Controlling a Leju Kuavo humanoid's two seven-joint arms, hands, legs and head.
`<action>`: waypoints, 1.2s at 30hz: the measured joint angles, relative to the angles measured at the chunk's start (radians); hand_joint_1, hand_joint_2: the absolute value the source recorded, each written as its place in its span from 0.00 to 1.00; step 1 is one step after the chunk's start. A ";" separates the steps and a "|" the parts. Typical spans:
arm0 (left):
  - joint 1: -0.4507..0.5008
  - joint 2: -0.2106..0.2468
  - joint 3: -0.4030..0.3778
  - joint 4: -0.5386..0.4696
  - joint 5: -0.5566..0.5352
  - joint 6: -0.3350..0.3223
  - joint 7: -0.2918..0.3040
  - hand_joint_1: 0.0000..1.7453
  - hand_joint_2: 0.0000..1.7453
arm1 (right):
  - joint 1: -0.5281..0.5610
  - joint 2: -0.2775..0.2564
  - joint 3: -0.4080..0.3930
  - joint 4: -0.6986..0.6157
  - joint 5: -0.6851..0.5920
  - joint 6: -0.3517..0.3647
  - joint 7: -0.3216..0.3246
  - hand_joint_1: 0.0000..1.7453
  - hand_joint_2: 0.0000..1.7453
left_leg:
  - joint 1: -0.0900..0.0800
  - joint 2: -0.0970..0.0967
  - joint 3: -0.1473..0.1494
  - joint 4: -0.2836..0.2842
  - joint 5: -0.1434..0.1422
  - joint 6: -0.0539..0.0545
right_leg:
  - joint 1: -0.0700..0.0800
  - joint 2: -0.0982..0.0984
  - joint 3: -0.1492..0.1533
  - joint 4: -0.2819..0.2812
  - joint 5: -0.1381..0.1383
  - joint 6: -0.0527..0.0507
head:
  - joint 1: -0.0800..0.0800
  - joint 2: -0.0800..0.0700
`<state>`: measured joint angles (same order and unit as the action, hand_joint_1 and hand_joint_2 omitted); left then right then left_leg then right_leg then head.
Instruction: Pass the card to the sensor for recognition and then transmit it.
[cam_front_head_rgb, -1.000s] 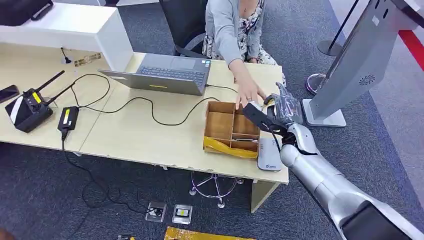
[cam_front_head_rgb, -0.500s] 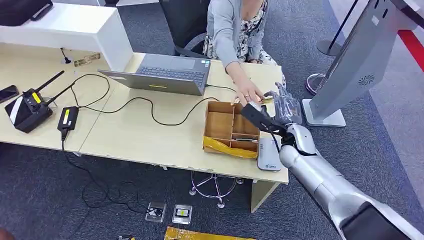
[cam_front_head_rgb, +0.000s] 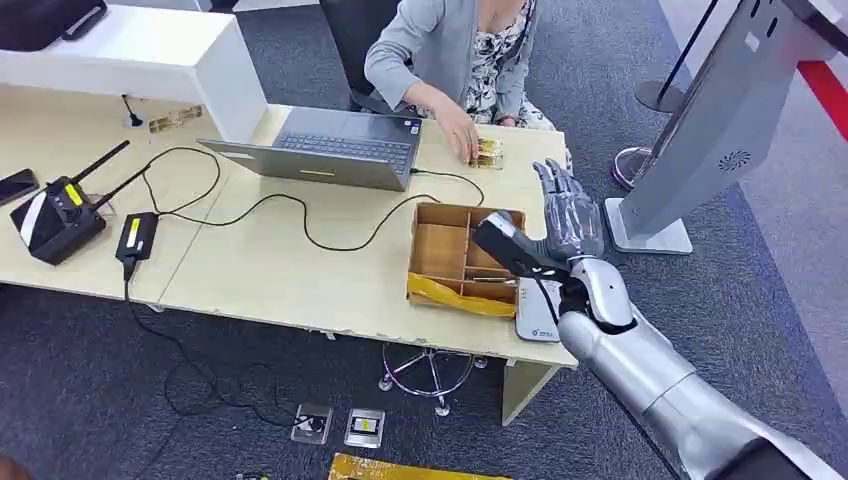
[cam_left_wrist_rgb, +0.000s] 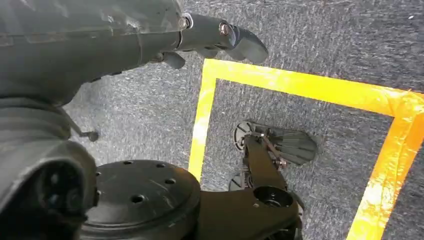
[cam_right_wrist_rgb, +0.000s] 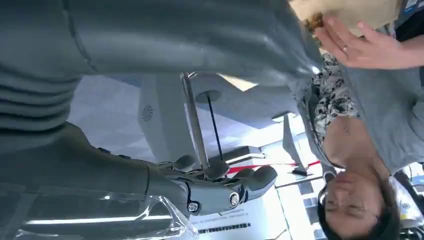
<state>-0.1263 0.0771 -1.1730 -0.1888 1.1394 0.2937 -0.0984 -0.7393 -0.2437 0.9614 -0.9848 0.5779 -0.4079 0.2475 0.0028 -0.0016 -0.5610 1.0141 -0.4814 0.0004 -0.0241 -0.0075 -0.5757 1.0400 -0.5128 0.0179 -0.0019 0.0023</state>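
Card, small yellowish rectangle (cam_front_head_rgb: 488, 153), lying on the pale wooden desk (cam_front_head_rgb: 260, 270) under a seated person's hand (cam_front_head_rgb: 462, 135), partly covering it; well apart from the silver right hand (cam_front_head_rgb: 566, 222), hovering empty, fingers spread, beside the cardboard divider box (cam_front_head_rgb: 460, 258).

The small yellowish-gold card (cam_front_head_rgb: 487, 153) lies flat on the light wooden tabletop (cam_front_head_rgb: 270, 265), under a person's fingertips near the far edge. The flat white sensor pad with a blue logo (cam_front_head_rgb: 538, 312) lies on the tabletop's near right corner, just beside a cardboard box.

Wooden box (cam_front_head_rgb: 462, 258) and kiosk (cam_front_head_rgb: 700, 130) flank the right robot hand (cam_front_head_rgb: 568, 222).
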 joint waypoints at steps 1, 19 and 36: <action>0.002 0.000 0.000 0.000 0.005 0.002 0.000 0.00 0.00 | 0.021 -0.018 -0.007 -0.045 0.008 0.016 0.024 0.00 0.00 | 0.000 0.000 0.000 0.000 0.000 0.000 | 0.000 0.000 0.000 0.000 0.000 0.000 | 0.001 0.000; 0.007 0.002 0.000 0.000 0.026 0.022 -0.001 0.00 0.00 | 0.331 -0.208 -0.060 -0.750 0.185 0.120 0.309 0.00 1.00 | 0.000 0.001 0.000 0.000 0.000 -0.001 | 0.000 0.002 0.000 0.000 0.000 0.000 | 0.000 0.000; 0.004 -0.021 0.000 0.000 0.022 0.104 0.016 0.00 0.00 | 0.453 -0.071 -0.029 -0.751 0.390 0.154 0.337 0.00 1.00 | 0.001 0.000 -0.001 0.000 0.000 -0.001 | 0.001 0.000 0.000 0.000 0.000 0.000 | 0.000 0.000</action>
<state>-0.1228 0.0561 -1.1727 -0.1892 1.1612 0.3979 -0.0828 -0.2863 -0.3143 0.9319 -1.7357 0.9675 -0.2541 0.5844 0.0035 -0.0011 -0.5617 1.0137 -0.4818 -0.0003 -0.0236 -0.0071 -0.5757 1.0399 -0.5129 0.0178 -0.0015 0.0023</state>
